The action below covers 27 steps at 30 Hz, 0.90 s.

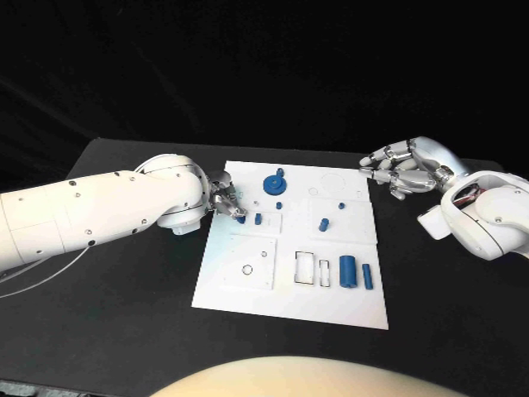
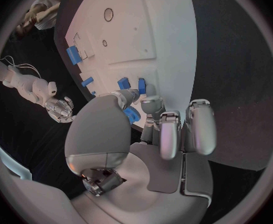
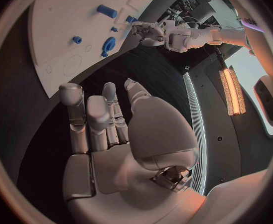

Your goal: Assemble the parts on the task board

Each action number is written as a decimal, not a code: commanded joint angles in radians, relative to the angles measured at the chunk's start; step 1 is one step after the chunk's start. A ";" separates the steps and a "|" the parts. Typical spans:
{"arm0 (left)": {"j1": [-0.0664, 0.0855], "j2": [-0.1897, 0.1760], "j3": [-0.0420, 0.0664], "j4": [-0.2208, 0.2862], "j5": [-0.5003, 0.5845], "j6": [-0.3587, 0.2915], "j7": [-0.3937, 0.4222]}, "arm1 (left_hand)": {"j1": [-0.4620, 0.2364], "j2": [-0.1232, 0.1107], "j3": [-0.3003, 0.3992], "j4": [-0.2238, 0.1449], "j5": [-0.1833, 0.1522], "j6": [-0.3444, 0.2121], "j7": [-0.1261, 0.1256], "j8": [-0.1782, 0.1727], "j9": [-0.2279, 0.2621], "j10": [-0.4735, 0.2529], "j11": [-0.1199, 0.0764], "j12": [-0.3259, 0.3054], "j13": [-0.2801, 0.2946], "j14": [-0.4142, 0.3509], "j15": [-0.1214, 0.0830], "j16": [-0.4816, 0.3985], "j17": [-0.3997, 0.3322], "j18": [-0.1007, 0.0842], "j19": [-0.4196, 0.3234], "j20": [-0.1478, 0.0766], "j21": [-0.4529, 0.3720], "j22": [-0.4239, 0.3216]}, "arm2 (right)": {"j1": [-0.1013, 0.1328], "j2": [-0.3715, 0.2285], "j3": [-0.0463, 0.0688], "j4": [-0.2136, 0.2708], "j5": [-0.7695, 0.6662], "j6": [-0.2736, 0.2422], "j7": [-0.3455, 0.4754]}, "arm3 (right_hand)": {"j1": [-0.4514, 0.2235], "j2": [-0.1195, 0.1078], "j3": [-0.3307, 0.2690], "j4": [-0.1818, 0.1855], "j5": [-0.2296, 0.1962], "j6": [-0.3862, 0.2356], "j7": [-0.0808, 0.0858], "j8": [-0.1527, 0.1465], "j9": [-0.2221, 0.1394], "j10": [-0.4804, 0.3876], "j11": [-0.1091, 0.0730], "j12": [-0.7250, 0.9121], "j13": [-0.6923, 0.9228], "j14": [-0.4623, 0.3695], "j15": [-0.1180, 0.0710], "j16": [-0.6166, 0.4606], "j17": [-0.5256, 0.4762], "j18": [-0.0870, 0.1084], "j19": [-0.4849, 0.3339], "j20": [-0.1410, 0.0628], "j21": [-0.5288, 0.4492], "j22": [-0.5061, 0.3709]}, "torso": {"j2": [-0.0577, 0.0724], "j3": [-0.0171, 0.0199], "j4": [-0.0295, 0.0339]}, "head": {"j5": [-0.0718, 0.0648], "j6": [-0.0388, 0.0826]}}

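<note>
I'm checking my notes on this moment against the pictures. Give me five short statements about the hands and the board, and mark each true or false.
1. The left hand is at the task board's left edge, its fingers on a small blue part. True.
2. The right hand holds a blue part. False: it holds nothing and sits off the board's far right corner, over the black table.
3. Two blue cylinders lie side by side near the board's near right edge. True.
4. The round blue knob lies on the table beside the board. False: it is on the board's far part.
5. The board is black. False: it is white.
</note>
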 commanded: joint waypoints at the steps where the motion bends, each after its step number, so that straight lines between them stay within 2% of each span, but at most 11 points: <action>1: -0.001 0.003 -0.001 -0.001 0.007 0.007 -0.004 | -0.010 -0.001 -0.009 0.002 0.000 0.010 0.000 -0.004 -0.002 -0.007 0.002 0.005 0.000 0.102 -0.005 0.003 0.248 -0.019 0.002 -0.006 -0.004 0.011 | 0.000 -0.001 0.001 0.001 -0.008 0.000 0.005 | -0.007 -0.001 -0.001 0.005 0.003 -0.005 0.001 0.007 -0.001 0.004 0.001 0.003 -0.001 0.004 -0.001 -0.003 -0.001 0.012 0.004 0.001 -0.004 -0.001 | 0.000 0.0001 -0.0007 | -0.001 0.000; 12: -0.001 0.005 -0.001 -0.005 0.014 0.009 -0.009 | -0.017 0.009 -0.044 0.021 0.001 0.014 0.002 -0.009 -0.008 -0.007 0.003 0.006 0.002 0.102 -0.004 0.003 0.248 -0.019 0.002 -0.005 -0.005 0.010 | 0.000 -0.002 0.001 0.002 -0.008 -0.001 0.005 | -0.007 -0.001 -0.001 0.005 0.003 -0.005 0.001 0.007 -0.001 0.004 0.001 0.003 -0.001 0.004 -0.001 -0.003 -0.001 0.012 0.004 0.001 -0.004 -0.001 | 0.000 -0.0001 0.0002 | -0.002 0.000; 21: -0.001 0.006 -0.001 -0.008 0.027 0.010 -0.012 | -0.072 0.038 -0.145 0.024 0.003 0.026 0.002 -0.019 -0.020 -0.002 0.004 0.015 0.012 0.102 -0.003 0.004 0.248 -0.020 0.005 -0.003 -0.004 0.015 | 0.000 -0.001 0.001 0.001 -0.008 -0.001 0.006 | -0.007 -0.001 -0.001 0.005 0.003 -0.005 0.001 0.007 -0.001 0.004 0.001 0.003 -0.001 0.004 -0.001 -0.003 -0.001 0.012 0.004 0.001 -0.004 -0.001 | 0.000 -0.0004 0.0000 | -0.003 0.000; 27: -0.001 0.006 -0.001 -0.009 0.033 0.008 -0.012 | -0.093 0.051 -0.182 0.026 0.003 0.031 0.002 -0.023 -0.024 -0.001 0.004 0.017 0.014 0.102 -0.003 0.004 0.248 -0.020 0.007 -0.003 -0.003 0.017 | 0.000 -0.001 0.001 0.000 -0.008 -0.001 0.006 | -0.007 -0.001 -0.001 0.005 0.003 -0.005 0.001 0.007 -0.001 0.004 0.001 0.003 -0.001 0.004 -0.001 -0.003 -0.001 0.012 0.004 0.001 -0.004 -0.001 | 0.000 -0.0002 -0.0002 | -0.003 0.000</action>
